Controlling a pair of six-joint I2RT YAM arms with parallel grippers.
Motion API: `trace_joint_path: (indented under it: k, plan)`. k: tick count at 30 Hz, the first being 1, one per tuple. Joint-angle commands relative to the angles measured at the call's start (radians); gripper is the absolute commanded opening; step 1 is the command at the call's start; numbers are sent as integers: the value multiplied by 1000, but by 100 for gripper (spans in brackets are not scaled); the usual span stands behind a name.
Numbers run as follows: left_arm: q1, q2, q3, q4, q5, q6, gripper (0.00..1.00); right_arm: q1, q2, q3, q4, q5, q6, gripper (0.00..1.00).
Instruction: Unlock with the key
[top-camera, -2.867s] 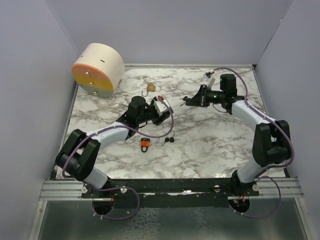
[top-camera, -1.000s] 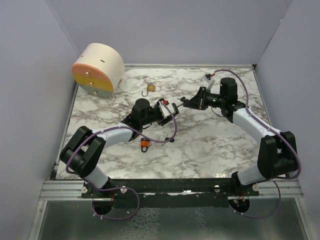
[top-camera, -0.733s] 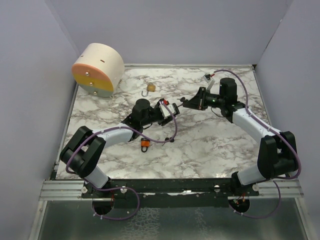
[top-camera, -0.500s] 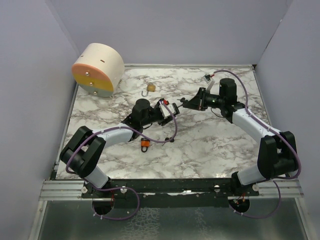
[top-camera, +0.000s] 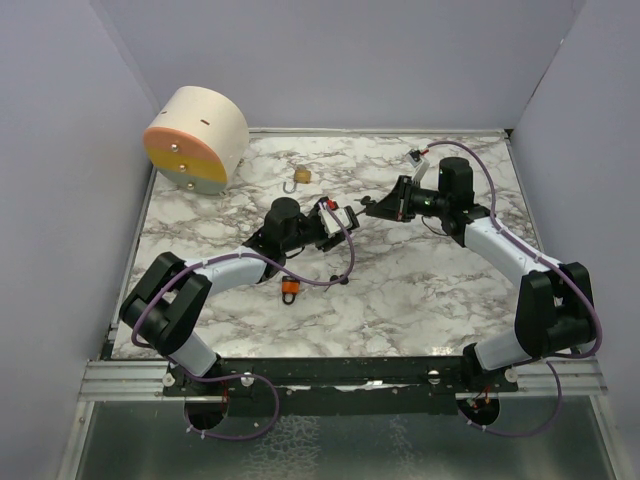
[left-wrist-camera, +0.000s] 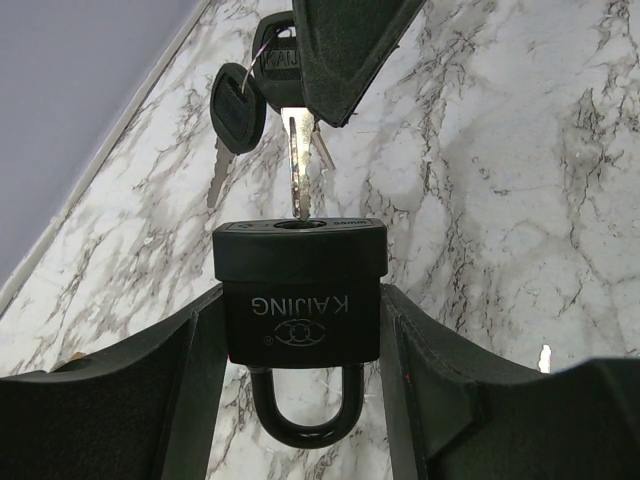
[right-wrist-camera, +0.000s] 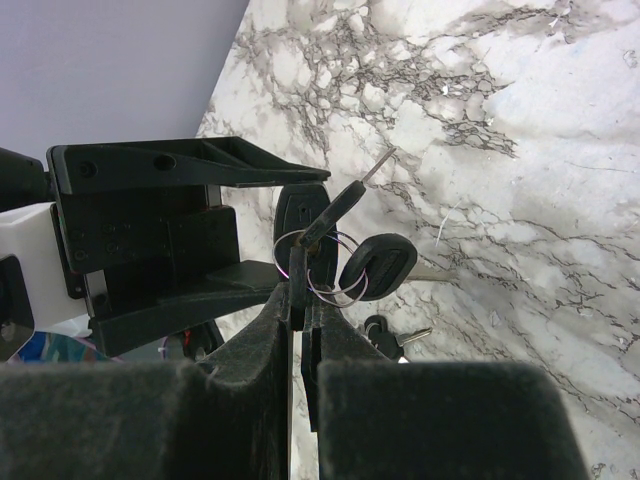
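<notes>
In the middle of the left wrist view, the left gripper (left-wrist-camera: 300, 335) is clamped on a black rectangular metal padlock (left-wrist-camera: 300, 285), its shackle toward the bottom of the frame. Above it, the right gripper (right-wrist-camera: 298, 305) pinches a slim silver key (left-wrist-camera: 297, 165), its tip at the keyhole in the padlock's top face. Black-headed spare keys (left-wrist-camera: 236, 108) dangle at upper left over the white marble table (left-wrist-camera: 520, 150)

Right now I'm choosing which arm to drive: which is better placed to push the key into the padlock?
Right. The right gripper pinches the key, its tip at the keyway of the padlock; the left gripper clamps that padlock, merely bracing it.
</notes>
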Motion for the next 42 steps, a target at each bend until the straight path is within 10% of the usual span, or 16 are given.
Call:
trace_joint_path:
  k: [1,42]
  plan:
    - [-10,-51,4,122,47,6,0,8,-14,-5,35,24,0,1]
    - [-16,-18,65,142,15,-31,0,18,-28,-29,38,16,-7,1]
